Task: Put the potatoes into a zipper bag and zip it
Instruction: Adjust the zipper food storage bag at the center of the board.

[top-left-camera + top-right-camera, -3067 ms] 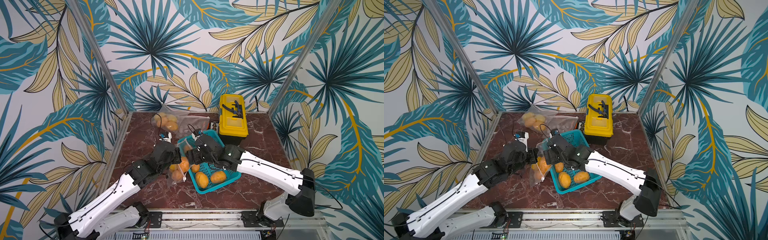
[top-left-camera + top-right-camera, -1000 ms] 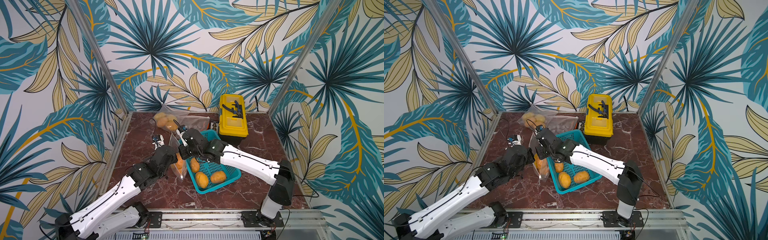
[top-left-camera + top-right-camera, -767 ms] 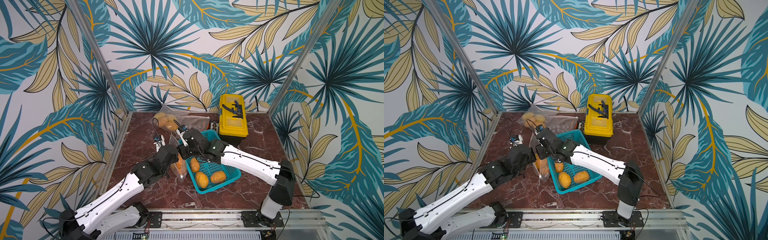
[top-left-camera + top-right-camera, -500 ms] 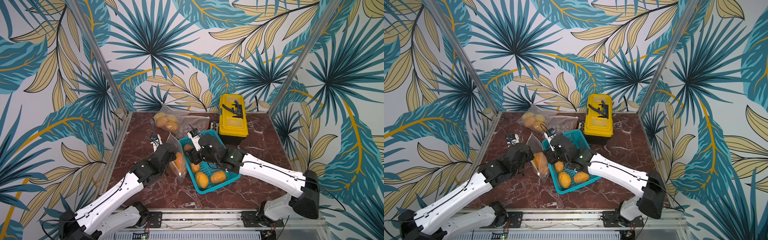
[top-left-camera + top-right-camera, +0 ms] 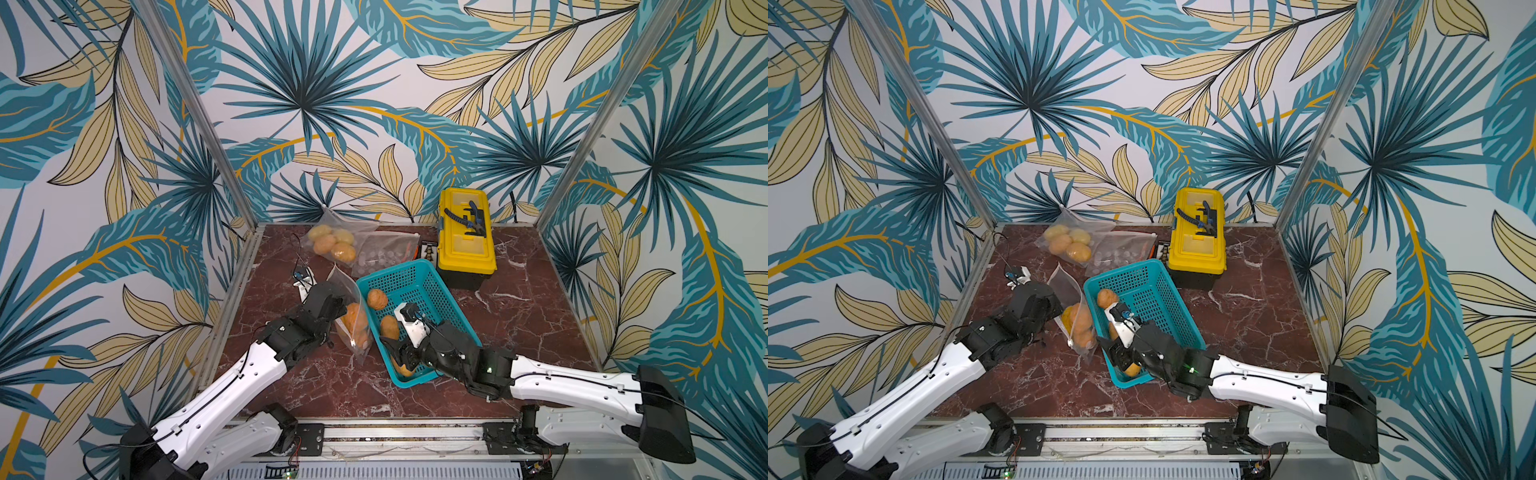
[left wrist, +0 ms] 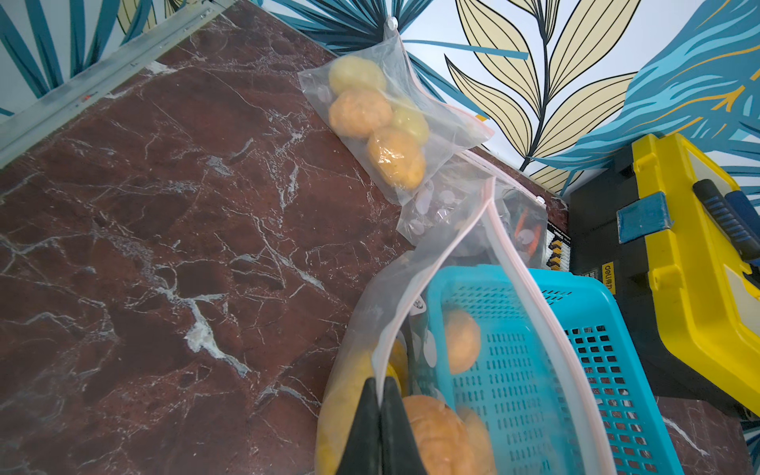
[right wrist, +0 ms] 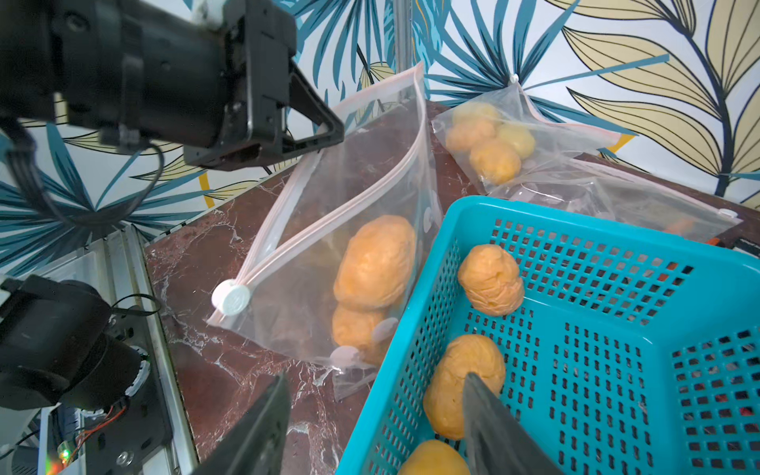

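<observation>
Toolbox (image 6: 699, 296) label (image 6: 608, 276) reads "deli". Left end effector (image 6: 380, 395) clamps the zipper bag (image 7: 329, 197) rim; right end effector (image 7: 376, 378), jaws spread, empty, straddles the basket (image 7: 534, 214) wall. Potatoes (image 7: 491, 279) sit in bag and basket.

Robot data-collection cell in a lab. Two white arms, left arm (image 5: 232, 386) and right arm (image 5: 573, 386), sit on mounts along an aluminium rail (image 5: 395, 432) at 6 o'clock of the table (image 5: 519, 316). The table is a red marble-look slab. Walls (image 5: 374, 83) of printed leaf wallpaper box it in on three sides, with bare aluminium posts (image 5: 203, 124) at the 11 and 1 o'clock corners. The props are a staged mix: yellow toolbox (image 5: 465, 245) at 1 o'clock, teal basket (image 5: 419, 286) centre, zip bags (image 5: 334, 220) of potatoes (image 5: 332, 245) at 11 o'clock and centre.
</observation>
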Controlling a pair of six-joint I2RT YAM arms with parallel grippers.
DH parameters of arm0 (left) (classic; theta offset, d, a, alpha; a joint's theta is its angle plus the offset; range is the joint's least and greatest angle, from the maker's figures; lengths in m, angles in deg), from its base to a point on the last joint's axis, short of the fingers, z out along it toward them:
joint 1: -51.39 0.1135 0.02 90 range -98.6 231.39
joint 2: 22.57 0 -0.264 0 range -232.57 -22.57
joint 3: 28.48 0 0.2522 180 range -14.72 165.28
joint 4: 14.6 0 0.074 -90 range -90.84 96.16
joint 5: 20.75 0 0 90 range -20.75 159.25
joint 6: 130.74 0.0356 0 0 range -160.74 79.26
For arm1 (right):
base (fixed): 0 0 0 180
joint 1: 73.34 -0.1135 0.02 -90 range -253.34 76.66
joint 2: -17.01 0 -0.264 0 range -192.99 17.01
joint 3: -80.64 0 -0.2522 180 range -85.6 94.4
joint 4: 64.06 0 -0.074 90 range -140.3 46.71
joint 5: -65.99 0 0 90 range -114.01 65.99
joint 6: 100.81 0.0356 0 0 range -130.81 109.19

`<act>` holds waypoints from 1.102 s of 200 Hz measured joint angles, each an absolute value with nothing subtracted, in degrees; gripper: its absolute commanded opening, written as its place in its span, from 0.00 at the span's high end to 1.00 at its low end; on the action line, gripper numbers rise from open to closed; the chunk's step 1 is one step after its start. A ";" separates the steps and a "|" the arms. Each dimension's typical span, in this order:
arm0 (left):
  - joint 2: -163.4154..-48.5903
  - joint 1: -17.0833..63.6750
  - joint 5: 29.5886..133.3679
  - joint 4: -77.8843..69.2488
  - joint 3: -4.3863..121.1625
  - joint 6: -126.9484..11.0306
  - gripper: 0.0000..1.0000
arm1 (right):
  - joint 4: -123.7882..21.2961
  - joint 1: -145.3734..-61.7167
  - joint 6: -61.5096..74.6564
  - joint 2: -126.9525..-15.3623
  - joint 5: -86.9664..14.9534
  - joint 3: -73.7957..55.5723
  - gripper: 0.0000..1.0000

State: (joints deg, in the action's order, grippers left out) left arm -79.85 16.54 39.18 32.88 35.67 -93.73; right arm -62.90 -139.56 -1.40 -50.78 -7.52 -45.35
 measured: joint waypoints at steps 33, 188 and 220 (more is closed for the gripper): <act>-79.85 16.63 39.23 32.88 35.67 -93.73 1.00 | -70.28 -141.57 -1.93 -54.83 -6.86 -47.63 0.34; -78.69 16.89 39.73 32.86 34.73 -93.73 1.00 | -83.00 -145.29 -3.26 -72.20 -6.95 -42.01 0.40; -78.36 16.89 39.95 32.83 34.63 -93.73 1.00 | -82.94 -145.35 -3.67 -72.66 -4.72 -40.65 0.69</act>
